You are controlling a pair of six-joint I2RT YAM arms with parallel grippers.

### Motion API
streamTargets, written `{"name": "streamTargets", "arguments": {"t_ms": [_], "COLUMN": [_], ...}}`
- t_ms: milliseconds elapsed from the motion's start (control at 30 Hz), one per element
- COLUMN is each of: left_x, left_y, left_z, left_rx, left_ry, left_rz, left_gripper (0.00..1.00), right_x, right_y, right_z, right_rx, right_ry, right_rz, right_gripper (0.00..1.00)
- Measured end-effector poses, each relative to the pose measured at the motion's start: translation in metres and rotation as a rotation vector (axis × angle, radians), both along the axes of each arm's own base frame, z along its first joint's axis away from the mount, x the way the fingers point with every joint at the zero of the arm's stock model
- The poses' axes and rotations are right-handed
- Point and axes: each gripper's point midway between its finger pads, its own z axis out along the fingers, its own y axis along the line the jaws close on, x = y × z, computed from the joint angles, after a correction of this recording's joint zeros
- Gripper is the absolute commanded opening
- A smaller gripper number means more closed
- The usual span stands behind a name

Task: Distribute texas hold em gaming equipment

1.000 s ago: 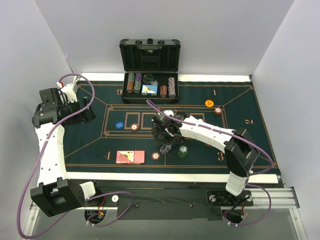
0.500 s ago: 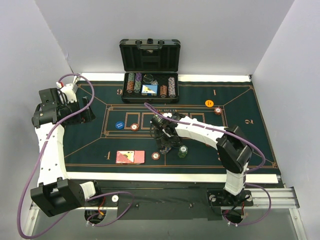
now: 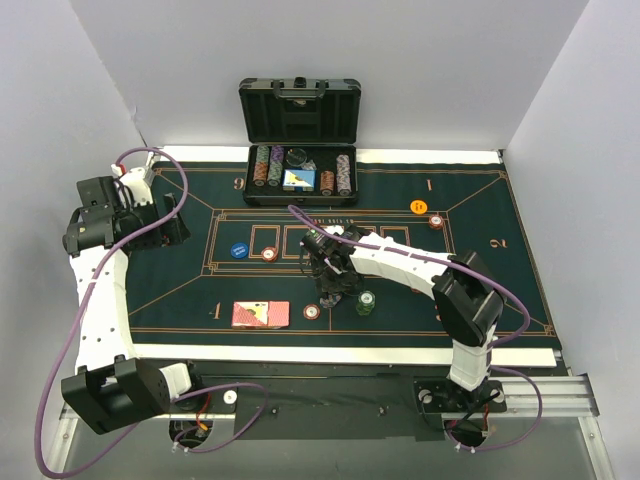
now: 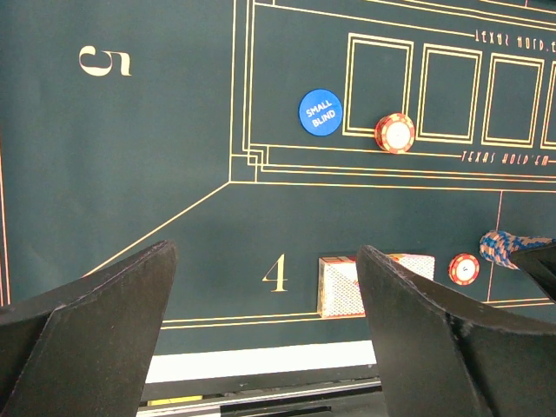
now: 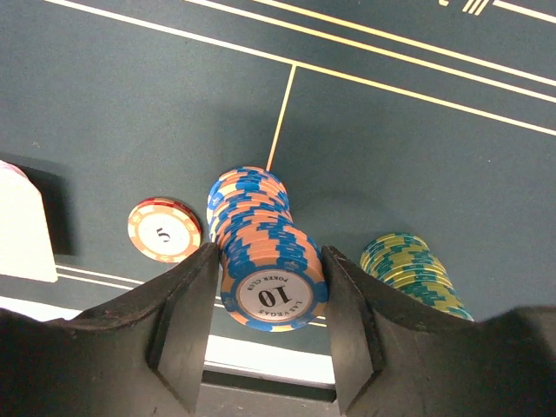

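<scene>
My right claw point(image 5: 268, 250) is down over the blue-and-orange chip stack point(image 5: 265, 248) with one jaw on each side. The pads lie close against the top chips, but I cannot tell whether they are pressing on them. The stack stands on the green surface point(image 5: 104, 95) near its front edge, and its chips are not squarely lined up.

That is my main worry. If the jaws grip only the upper chips, the lower ones could stay behind or fan out. An off-centre squeeze could tip the whole column.

There is little room around it. The green chip stack point(image 5: 408, 269) stands just outside the right jaw, and a single red chip point(image 5: 163, 228) lies just outside the left jaw. Any sideways drift would knock one of them. The playing cards point(image 3: 260, 314) lie a little further left.

My left claw point(image 4: 265, 252) hangs wide apart and empty over the far left, well clear. The blue disc point(image 4: 320, 111) and the black case point(image 3: 300, 110) are not in the way.
</scene>
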Motion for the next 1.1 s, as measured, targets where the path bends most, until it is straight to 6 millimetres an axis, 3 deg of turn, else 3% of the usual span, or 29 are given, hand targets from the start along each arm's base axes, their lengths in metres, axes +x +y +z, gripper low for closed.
{"name": "streamTargets", "arguments": {"t_ms": [300, 633, 1100], "left_x": [0.000, 0.000, -0.001], "left_y": [0.000, 0.000, 0.001], "left_z": [0.000, -0.001, -0.002], "left_rx": [0.000, 0.000, 0.000], "left_ry": [0.001, 0.002, 0.003], "left_rz": [0.002, 0.002, 0.001], "left_gripper": [0.96, 0.96, 0.96], "right_x": [-0.002, -0.003, 0.007], "right_y": [0.002, 0.001, 0.029], "right_z": [0.000, 0.002, 0.048], "right_rx": [0.003, -0.005, 0.054], "right_ry": [0.002, 0.008, -0.046], "right_rz": [0.006, 0.009, 0.054], "right_gripper": [0.34, 0.30, 0.30]}}
